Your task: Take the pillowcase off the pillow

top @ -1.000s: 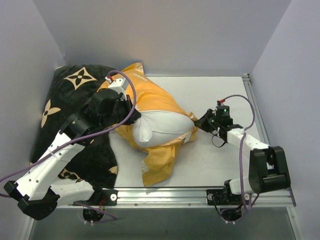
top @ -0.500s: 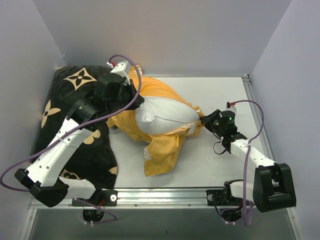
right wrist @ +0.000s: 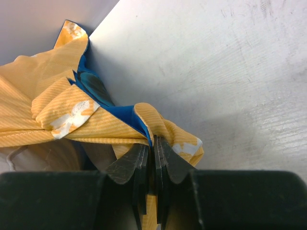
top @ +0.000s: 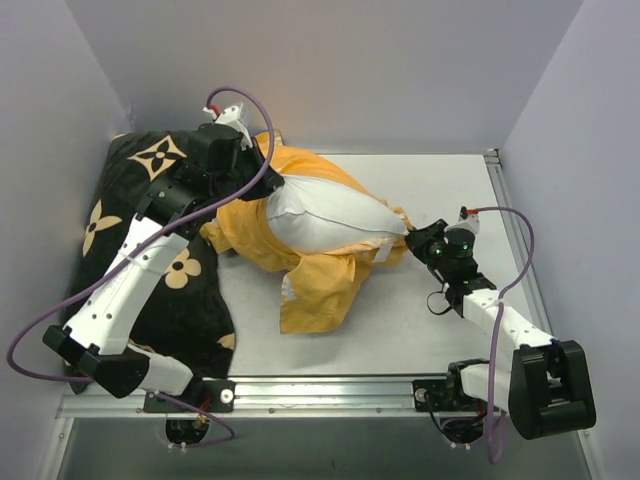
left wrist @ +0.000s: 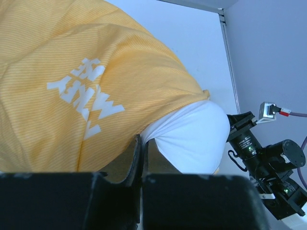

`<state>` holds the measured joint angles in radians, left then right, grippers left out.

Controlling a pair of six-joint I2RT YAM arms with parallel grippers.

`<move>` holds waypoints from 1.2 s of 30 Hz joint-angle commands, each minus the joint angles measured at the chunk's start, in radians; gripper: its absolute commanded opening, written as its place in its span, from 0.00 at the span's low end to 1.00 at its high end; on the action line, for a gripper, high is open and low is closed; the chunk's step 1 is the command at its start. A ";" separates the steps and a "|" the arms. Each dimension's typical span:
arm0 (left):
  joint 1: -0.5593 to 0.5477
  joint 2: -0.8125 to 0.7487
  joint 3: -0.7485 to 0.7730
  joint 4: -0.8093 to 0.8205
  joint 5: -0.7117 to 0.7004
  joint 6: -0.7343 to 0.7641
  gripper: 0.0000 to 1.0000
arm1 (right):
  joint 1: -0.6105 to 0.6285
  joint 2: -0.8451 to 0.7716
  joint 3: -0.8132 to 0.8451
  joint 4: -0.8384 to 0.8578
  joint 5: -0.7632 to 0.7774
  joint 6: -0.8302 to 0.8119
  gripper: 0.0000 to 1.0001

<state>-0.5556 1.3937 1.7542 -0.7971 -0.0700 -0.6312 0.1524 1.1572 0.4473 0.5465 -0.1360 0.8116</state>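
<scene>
A black cushion (top: 120, 220) with beige flowers lies along the table's (top: 440, 190) left edge, running into the far-left corner. Just right of it, the left gripper (top: 264, 192) is pinched tight at the left tip of the pillow (top: 330, 215). The white stuffing tapers to a point there, so it seems to hold the pillow's end, though the orange cloth crowds right against its fingers (left wrist: 136, 158).

The pillow sits mid-table toward the far edge. Its white top is bare, and the pillowcase (top: 320, 290) is bunched under and behind it, with a loose flap trailing toward the near edge.

At the pillow's right end, the right gripper (top: 413, 238) is clamped narrow on a gathered fold of pillowcase, orange outside and blue inside.

The case looks thin, light and floppy, so it should slide off but will stretch and bunch rather than push. Its hem or a doubled fold is probably the best hold. The pillow is soft and squashy, and a corner pinch may slip unless it catches the stuffing as well as the skin.
</scene>
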 commanded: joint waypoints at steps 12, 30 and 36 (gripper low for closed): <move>0.164 0.021 0.128 0.226 -0.148 -0.044 0.00 | 0.131 0.125 0.102 -0.256 0.358 -0.167 0.06; 0.132 0.076 0.008 0.352 -0.082 -0.090 0.00 | 0.156 -0.099 0.247 -0.542 0.015 -0.108 0.72; 0.095 0.102 0.010 0.377 -0.100 -0.087 0.00 | 0.323 -0.250 0.295 -0.602 0.021 -0.049 0.73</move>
<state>-0.4694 1.4925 1.7573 -0.5224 -0.0341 -0.7296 0.4072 0.9619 0.7021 -0.0013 -0.0681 0.7155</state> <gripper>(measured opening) 0.028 0.723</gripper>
